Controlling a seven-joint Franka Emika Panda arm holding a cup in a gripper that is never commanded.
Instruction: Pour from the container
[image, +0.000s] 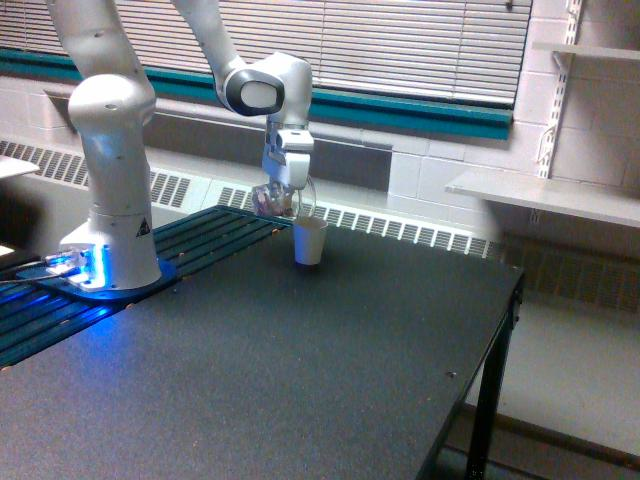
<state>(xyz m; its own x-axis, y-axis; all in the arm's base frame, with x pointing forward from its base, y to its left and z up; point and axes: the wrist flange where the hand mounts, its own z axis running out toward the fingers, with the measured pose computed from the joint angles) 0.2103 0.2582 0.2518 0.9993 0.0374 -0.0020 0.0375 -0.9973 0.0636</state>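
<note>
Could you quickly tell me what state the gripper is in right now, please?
Gripper: closed on the clear container, holding it tilted just above the white paper cup.

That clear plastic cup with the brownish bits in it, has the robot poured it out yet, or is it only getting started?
Done: the hand has the small clear plastic cup of brownish granules gripped and raised. In hand: that cup is tipped on its side, its mouth just above the rim of the white paper cup on the dark table. Left: emptying it. Whether granules are falling is too small to tell.
</note>
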